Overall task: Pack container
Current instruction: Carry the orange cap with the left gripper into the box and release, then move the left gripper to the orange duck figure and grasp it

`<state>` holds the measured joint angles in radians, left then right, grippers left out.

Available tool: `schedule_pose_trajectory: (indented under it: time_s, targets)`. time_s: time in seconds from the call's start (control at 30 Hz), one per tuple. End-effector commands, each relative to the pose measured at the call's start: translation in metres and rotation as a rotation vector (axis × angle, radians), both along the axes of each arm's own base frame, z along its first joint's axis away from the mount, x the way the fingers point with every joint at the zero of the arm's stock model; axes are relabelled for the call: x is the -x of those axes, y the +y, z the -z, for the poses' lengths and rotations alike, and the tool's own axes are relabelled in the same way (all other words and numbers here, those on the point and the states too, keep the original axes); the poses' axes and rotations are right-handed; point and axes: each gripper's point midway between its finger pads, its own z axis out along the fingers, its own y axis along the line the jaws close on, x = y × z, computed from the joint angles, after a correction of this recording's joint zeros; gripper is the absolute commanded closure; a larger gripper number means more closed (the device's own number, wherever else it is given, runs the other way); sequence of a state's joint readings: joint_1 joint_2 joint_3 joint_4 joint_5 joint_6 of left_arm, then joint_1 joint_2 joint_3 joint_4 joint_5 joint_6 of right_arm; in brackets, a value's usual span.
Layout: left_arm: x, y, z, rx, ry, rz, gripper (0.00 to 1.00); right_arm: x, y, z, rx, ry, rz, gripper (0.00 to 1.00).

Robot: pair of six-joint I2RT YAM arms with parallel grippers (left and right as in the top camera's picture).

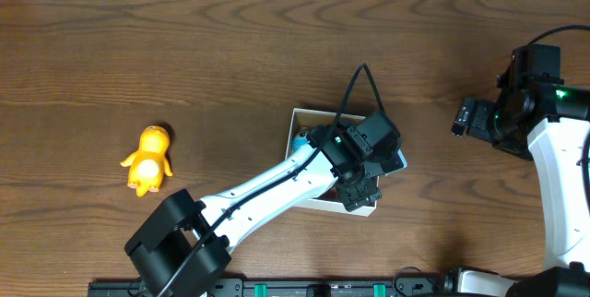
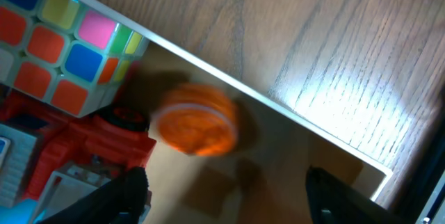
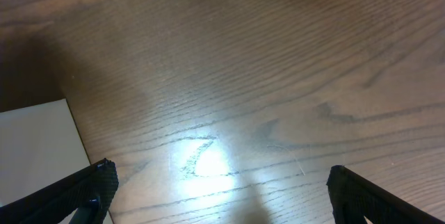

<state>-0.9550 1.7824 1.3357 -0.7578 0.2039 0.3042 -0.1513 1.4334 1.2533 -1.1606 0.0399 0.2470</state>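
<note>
The container (image 1: 300, 122) is a shallow white-walled cardboard box at the table's middle, mostly hidden overhead by my left arm. In the left wrist view its tan floor (image 2: 278, 168) holds a colour cube (image 2: 62, 50), a red toy vehicle (image 2: 90, 144) and a blurred orange round toy (image 2: 198, 120). My left gripper (image 2: 226, 196) is open and empty just above the box floor, below the orange toy; it also shows overhead (image 1: 361, 191). My right gripper (image 3: 219, 196) is open and empty over bare wood, right of the box; overhead it is at the right (image 1: 468, 117).
A yellow duck-like toy (image 1: 147, 160) lies on the table far left of the box. A white box wall (image 3: 35, 147) shows at the left edge of the right wrist view. The table is dark brown wood (image 1: 230, 39).
</note>
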Motion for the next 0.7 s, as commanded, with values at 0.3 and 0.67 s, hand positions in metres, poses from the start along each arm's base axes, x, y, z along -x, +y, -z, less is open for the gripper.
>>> schedule_pose_trajectory:
  time_s: [0.3,0.67]
  targets:
    - [-0.032,0.036,-0.062,-0.06,-0.24,-0.106,0.1,0.001,-0.001,0.004,-0.002,0.012,-0.011,0.01]
    - [-0.095,0.215,-0.171,0.05,-0.419,-0.87,0.02,0.0,0.001,0.004,-0.013,0.009,-0.015,0.01]
